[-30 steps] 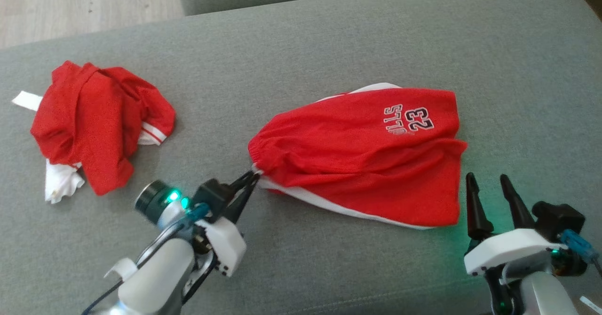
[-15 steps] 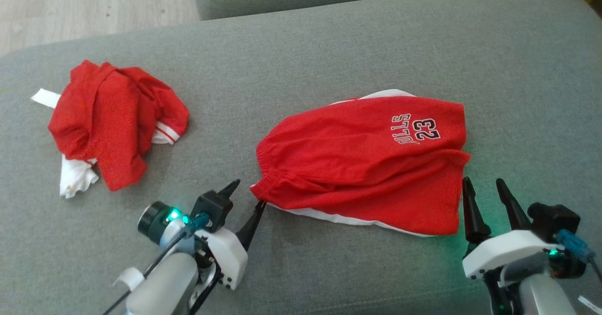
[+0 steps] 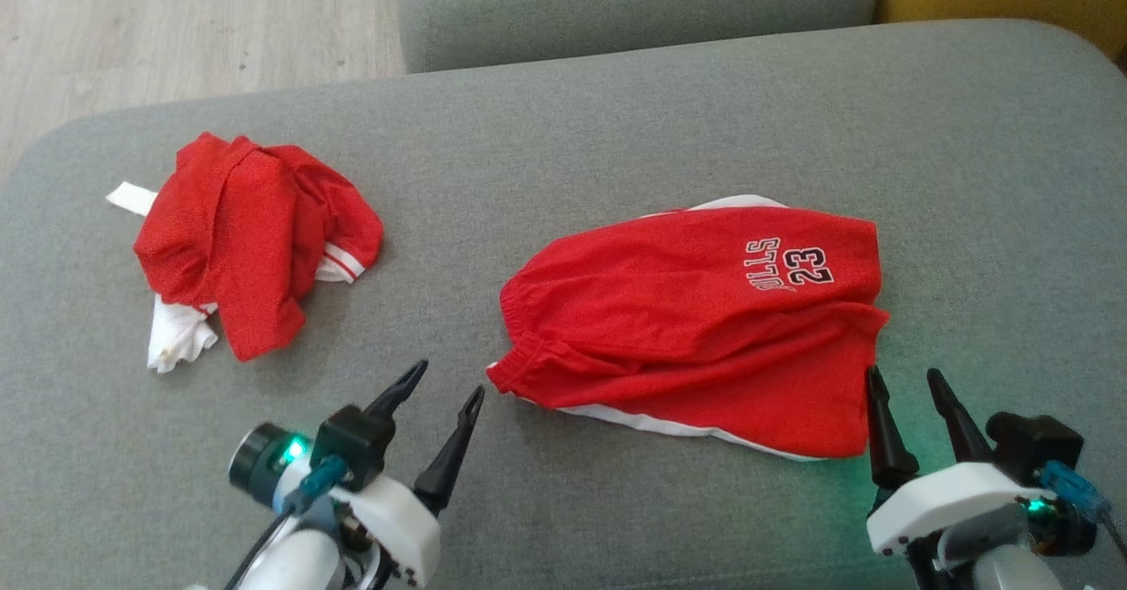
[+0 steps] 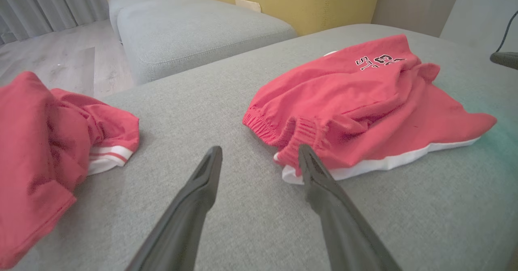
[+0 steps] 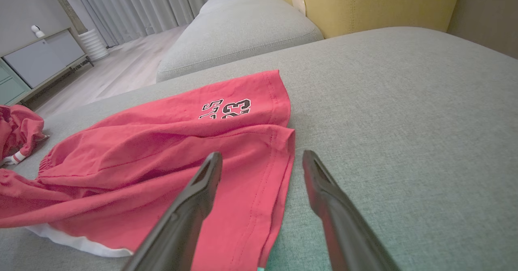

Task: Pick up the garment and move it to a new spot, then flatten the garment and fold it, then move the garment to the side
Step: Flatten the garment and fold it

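Apparently early: red shorts (image 3: 696,326) lie rumpled and unfolded on the grey cushion (image 3: 616,114). Left gripper (image 3: 449,378) spread, empty, near the waistband; right gripper (image 3: 902,372) spread at the hem. Flattening, folding and the side move are left.

There are two red garments: one pair of red shorts (image 3: 696,326), bearing one "23" print, and one crumpled red garment (image 3: 246,238) with white trim. There are two grippers, the left gripper (image 3: 449,377) and the right gripper (image 3: 902,372), each with two dark fingers (image 3: 883,431), four in all. There are two grey seats: one large cushion (image 3: 616,132) and one smaller cushion (image 3: 634,9) behind it. There is one pale tag (image 4: 247,5) and one cabinet (image 5: 40,60).
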{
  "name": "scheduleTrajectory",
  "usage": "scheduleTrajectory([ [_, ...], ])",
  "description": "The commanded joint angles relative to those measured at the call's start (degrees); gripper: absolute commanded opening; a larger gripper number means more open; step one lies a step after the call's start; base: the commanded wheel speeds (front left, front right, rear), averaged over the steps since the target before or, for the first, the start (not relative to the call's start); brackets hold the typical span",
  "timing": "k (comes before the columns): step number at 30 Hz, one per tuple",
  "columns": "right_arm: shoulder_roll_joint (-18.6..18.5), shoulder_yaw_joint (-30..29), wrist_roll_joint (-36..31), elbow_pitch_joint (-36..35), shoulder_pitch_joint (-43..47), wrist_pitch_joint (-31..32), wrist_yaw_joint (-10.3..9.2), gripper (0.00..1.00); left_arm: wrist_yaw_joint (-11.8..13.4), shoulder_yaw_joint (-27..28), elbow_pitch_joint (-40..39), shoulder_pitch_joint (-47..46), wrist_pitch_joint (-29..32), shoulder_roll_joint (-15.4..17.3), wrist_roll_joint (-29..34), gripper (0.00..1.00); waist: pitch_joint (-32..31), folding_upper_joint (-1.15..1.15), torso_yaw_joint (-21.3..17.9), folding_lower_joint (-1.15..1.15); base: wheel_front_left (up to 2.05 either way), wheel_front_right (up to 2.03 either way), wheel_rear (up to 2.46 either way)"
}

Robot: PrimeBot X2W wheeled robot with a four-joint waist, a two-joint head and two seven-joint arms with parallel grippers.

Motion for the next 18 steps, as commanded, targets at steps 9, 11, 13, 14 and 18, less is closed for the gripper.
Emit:
scheduleTrajectory([
  [9,-0.4,2.1,0.6,-2.3,-1.3,-0.4,-0.05,1.0,-1.2,3.1,-1.6,-0.7,-0.3,1.5,4.5,1.0,0.3,0.0,-0.2,0.0,0.0,0.0,0.0],
  [11,-0.4,2.1,0.6,-2.4,-1.5,-0.5,-0.05,1.0,-1.6,2.7,-0.6,-1.4,-0.3,1.4,5.6,1.0,0.7,0.0,-0.4,0.0,0.0,0.0,0.0],
  [13,-0.4,2.0,0.6,-2.5,-1.8,-0.5,-0.05,1.0,-2.1,2.1,0.5,-2.5,-0.3,1.2,6.5,1.0,1.3,0.0,-0.6,0.0,0.0,0.0,0.0],
  [14,-0.4,2.1,0.6,-2.5,-1.9,-0.5,-0.05,1.0,-2.3,1.7,1.3,-3.1,-0.3,1.2,7.1,1.0,1.5,0.0,-0.7,0.0,0.0,0.0,0.0],
  [18,-0.4,2.2,0.5,-2.5,-2.5,-0.6,-0.05,1.0,-3.0,0.7,4.1,-5.9,-0.3,0.6,8.5,1.0,2.5,0.0,-1.2,0.0,0.0,0.0,0.0],
])
